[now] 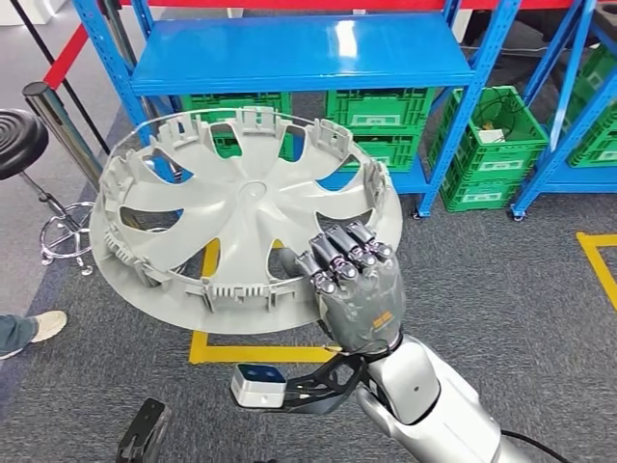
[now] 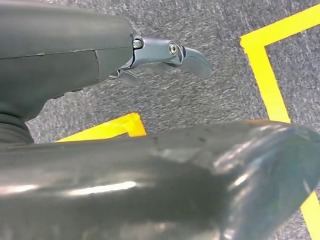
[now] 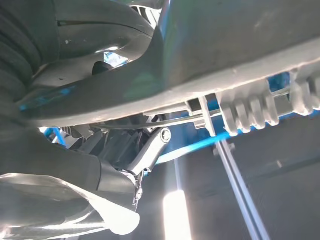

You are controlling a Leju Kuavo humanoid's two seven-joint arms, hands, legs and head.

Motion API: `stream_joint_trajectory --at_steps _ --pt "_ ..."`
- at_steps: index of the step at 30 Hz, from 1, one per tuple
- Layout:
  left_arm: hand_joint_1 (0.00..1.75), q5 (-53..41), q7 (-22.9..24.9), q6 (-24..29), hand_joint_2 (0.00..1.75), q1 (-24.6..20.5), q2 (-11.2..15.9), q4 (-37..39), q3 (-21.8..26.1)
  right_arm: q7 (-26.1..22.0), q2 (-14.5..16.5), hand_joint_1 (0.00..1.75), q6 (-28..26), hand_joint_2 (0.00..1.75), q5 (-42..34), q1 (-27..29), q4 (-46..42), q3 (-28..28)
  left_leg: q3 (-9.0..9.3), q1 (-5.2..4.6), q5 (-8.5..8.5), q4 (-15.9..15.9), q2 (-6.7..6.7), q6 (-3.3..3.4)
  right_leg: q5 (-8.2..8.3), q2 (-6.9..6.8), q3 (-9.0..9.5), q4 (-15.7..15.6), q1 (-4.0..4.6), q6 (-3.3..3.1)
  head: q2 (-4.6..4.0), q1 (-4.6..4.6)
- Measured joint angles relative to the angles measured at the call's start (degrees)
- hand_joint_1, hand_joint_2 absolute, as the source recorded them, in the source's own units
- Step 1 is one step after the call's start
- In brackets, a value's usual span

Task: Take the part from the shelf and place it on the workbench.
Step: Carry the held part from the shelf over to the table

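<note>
The fingers (image 1: pixel 348 249) of the right hand (image 1: pixel 360 299) are curled over one rim of the wheel cover (image 1: pixel 244 207), which is held off-centre and may tip or slip.

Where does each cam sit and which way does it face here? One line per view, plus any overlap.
Head view: high on the body, facing forward and down at the blue shelf; right hand grips the grey wheel cover.
Left wrist view: behind the left hand, facing the grey carpet with yellow tape.
Right wrist view: behind the right hand, under the wheel cover's rim.
Shared: head and right wrist views both show the wheel cover and right hand.
</note>
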Motion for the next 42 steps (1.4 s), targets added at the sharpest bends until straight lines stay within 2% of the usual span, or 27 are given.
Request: stream_joint_trajectory --at_steps 2,3,4,6,7,8,9,10,11,12,13,14,15,17,18,19,21,23,24,25,27,29,33,34,37,38,42 --pt "0.0 -0.1 0.0 0.0 0.0 0.2 0.0 0.0 0.0 0.1 0.0 1.75 0.0 1.75 0.0 -0.2 0.0 0.1 -0.24 0.15 0.79 -0.6 -0.06 -0.72 0.93 -0.08 -1.11 -0.4 0.01 -0.61 0.0 0.04" --pt "0.0 -0.1 0.1 0.0 0.0 0.3 0.0 0.0 0.0 0.1 0.0 1.75 0.0 1.75 0.1 -0.4 0.0 0.2 -0.58 0.2 -0.56 0.0 -0.09 -1.01 1.66 -0.17 -1.64 -0.5 -0.08 -1.15 0.0 -0.05" --pt "0.0 -0.1 0.1 0.0 0.0 0.4 0.0 0.0 0.0 0.1 0.0 1.75 0.0 1.75 0.1 -0.5 0.0 0.2 -1.06 0.24 -3.15 1.7 -0.13 -1.22 2.54 -0.27 -2.29 -0.6 -0.17 -1.65 0.0 -0.21" --pt "0.0 -0.2 0.2 0.1 0.0 0.5 0.0 0.0 0.0 0.1 0.0 1.75 0.0 1.75 0.1 -0.6 0.0 0.3 -2.15 0.35 -9.76 8.6 -0.14 -1.49 4.15 -0.35 -3.91 -0.4 -0.09 -2.27 0.0 -0.46" --pt "0.0 -0.3 0.2 0.1 0.0 0.5 0.0 0.0 0.0 0.1 -0.1 1.75 0.0 1.75 0.1 -0.6 0.0 0.3 -2.52 0.36 -11.46 12.5 -0.13 -1.61 4.87 -0.36 -4.9 -0.3 0.02 -2.33 0.0 -0.52" --pt "0.0 -0.5 0.2 0.1 0.0 0.5 0.0 0.0 0.0 0.0 -0.1 1.75 0.0 1.75 0.1 -0.6 0.0 0.3 -2.54 0.36 -11.51 15.7 -0.14 -1.67 5.54 -0.36 -6.01 -0.1 0.12 -2.37 0.0 -0.52" --pt "0.0 -0.6 0.3 0.1 0.0 0.5 0.0 0.0 0.0 -0.1 -0.1 1.75 0.0 1.75 0.1 -0.6 0.0 0.3 -1.99 0.35 -10.13 17.3 -0.14 -1.64 6.13 -0.36 -7.16 0.2 0.2 -2.35 0.0 -0.55" --pt "0.0 -0.7 0.5 0.1 0.0 0.5 0.0 0.0 0.0 -0.1 -0.1 1.75 0.0 1.75 0.1 -0.6 0.0 0.3 -0.7 0.32 -8.14 17.1 -0.14 -1.51 6.71 -0.37 -8.21 0.5 0.26 -2.27 0.0 -0.55" --pt "0.0 -0.8 0.6 0.1 0.0 0.5 0.0 0.0 0.0 -0.2 -0.1 1.75 0.0 1.75 0.1 -0.6 0.0 0.3 1.63 0.26 -6.75 14.8 -0.14 -1.24 7.21 -0.36 -9.15 0.8 0.3 -2.14 0.0 -0.56" --pt "0.0 -0.9 0.6 0.1 0.0 0.5 0.0 0.0 0.0 -0.2 -0.1 1.75 0.0 1.75 0.1 -0.6 0.0 0.3 4.79 0.11 -6.88 10.8 -0.13 -0.85 7.63 -0.36 -9.9 1.1 0.38 -1.96 0.0 -0.56" --pt "0.0 -1.0 0.6 0.1 0.0 0.4 0.0 0.0 0.0 -0.2 -0.1 1.75 0.0 1.75 0.1 -0.6 0.0 0.3 8.02 -0.03 -8.12 6.2 -0.12 -0.5 7.98 -0.37 -10.39 1.4 0.44 -1.74 0.0 -0.52" --pt "0.0 -1.2 0.7 0.1 0.0 0.4 0.0 0.0 0.1 -0.2 -0.1 1.75 0.0 1.75 0.1 -0.6 0.0 0.3 10.49 -0.21 -9.62 2.4 -0.11 -0.21 8.36 -0.4 -10.7 1.6 0.45 -1.46 0.0 -0.51" --pt "0.0 -1.3 0.7 0.1 0.0 0.3 0.0 0.0 0.1 -0.2 -0.1 1.75 0.0 1.75 0.1 -0.6 0.0 0.3 11.86 -0.41 -10.84 0.0 -0.09 0.03 8.74 -0.45 -10.87 1.6 0.4 -1.14 0.0 -0.5" --pt "0.0 -1.6 0.9 0.1 0.0 0.4 0.0 0.0 0.1 -0.2 -0.1 1.75 0.0 1.75 0.1 -0.7 0.0 0.3 11.96 -0.51 -10.55 -1.2 -0.01 0.54 9.29 -0.46 -11.18 1.7 0.19 -0.46 0.0 -0.52" --pt "0.0 -1.8 0.9 0.0 0.0 0.5 0.0 0.0 0.1 -0.2 -0.2 1.75 0.0 1.75 0.1 -0.7 0.0 0.3 11.73 -0.43 -10.01 -1.4 0.07 0.92 8.7 -0.36 -11.68 2.3 0.11 -0.1 0.0 -0.43" --pt "0.0 -1.9 1.0 0.0 0.0 0.5 0.0 0.0 0.2 -0.1 -0.3 1.75 0.0 1.75 0.1 -0.8 0.1 0.3 11.38 -0.3 -9.41 -1.6 0.16 1.27 7.36 -0.25 -12.52 3.8 0.04 0.26 0.0 -0.31" --pt "0.0 -2.2 1.0 -0.2 0.0 0.5 -0.1 0.0 0.3 0.2 -0.4 1.75 0.0 1.75 0.1 -0.9 0.2 0.5 10.23 -0.19 -8.37 -1.7 0.24 1.66 2.96 -0.11 -15.28 10.5 -0.2 0.94 0.0 -0.06" --pt "0.0 -2.4 1.0 -0.3 0.0 0.7 -0.1 0.0 0.3 0.5 -0.6 1.75 0.0 1.75 0.1 -1.0 0.5 0.7 9.03 -0.19 -7.54 -1.6 0.25 1.63 0.07 -0.11 -17.23 16.8 -0.41 1.36 0.0 -0.03" --pt "0.0 -2.5 1.0 -0.4 0.0 0.7 -0.1 0.0 0.3 0.7 -0.7 1.75 0.0 1.75 0.1 -1.0 0.7 0.8 8.59 -0.17 -7.21 -1.6 0.24 1.52 0.13 -0.11 -16.76 17.2 -0.47 1.46 0.0 -0.04" --pt "0.0 -2.5 1.0 -0.4 0.0 0.8 -0.1 0.0 0.3 0.8 -0.8 1.75 0.0 1.75 0.0 -1.0 0.8 0.9 8.29 -0.13 -6.96 -1.6 0.24 1.37 1.2 -0.12 -15.05 15.2 -0.55 1.5 0.0 -0.03" --pt "0.0 -2.6 1.0 -0.5 0.0 0.9 -0.1 0.0 0.4 1.0 -0.9 1.75 0.0 1.75 0.0 -1.2 1.0 1.2 7.93 -0.12 -6.62 -1.4 0.22 0.96 3.99 -0.1 -9.62 7.0 -0.67 1.41 0.0 -0.04" --pt "0.0 -2.7 1.0 -0.5 0.0 0.8 -0.1 0.0 0.6 1.2 -1.0 1.75 0.0 1.75 0.0 -1.6 1.0 1.4 7.45 -0.29 -6.31 -1.1 0.21 0.42 5.0 0.0 -6.3 1.5 -0.63 0.97 0.0 -0.09" --pt "0.0 -2.9 1.1 -0.6 0.0 0.9 -0.1 0.0 1.1 1.6 -1.1 1.75 0.0 1.75 0.1 -1.8 1.2 1.7 6.84 -0.21 -5.82 -0.9 0.19 -0.65 5.29 0.04 -6.4 0.8 -0.34 -0.33 0.0 -0.15" --pt "0.0 -3.0 1.1 -0.6 0.0 0.9 -0.1 0.0 1.2 1.7 -1.1 1.75 0.0 1.75 0.1 -1.8 1.2 1.8 6.76 -0.19 -5.73 -0.9 0.18 -0.26 5.4 0.02 -6.49 0.8 -0.33 -0.53 0.0 -0.26" --pt "0.0 -3.1 1.2 -0.6 0.0 0.9 0.0 0.0 1.4 1.9 -1.2 1.75 0.0 1.75 0.1 -1.8 1.3 2.0 6.55 -0.19 -5.35 -1.0 0.16 1.79 5.58 0.0 -6.78 0.8 -0.18 -0.8 0.0 -0.45" --pt "0.0 -3.1 1.2 -0.6 0.0 0.9 0.0 0.0 1.4 2.0 -1.2 1.75 0.0 1.75 0.1 -1.8 1.3 2.1 6.53 -0.18 -5.24 -1.1 0.16 1.95 5.65 -0.01 -6.82 0.8 -0.11 -0.92 0.0 -0.44" --pt "0.0 -3.3 1.3 -0.7 0.0 0.9 0.0 0.0 1.4 2.4 -1.2 1.75 0.0 1.75 0.1 -1.7 1.3 2.4 6.45 0.0 -4.64 -1.3 0.16 1.18 5.88 -0.04 -7.03 0.9 0.15 -1.27 0.0 -0.44"
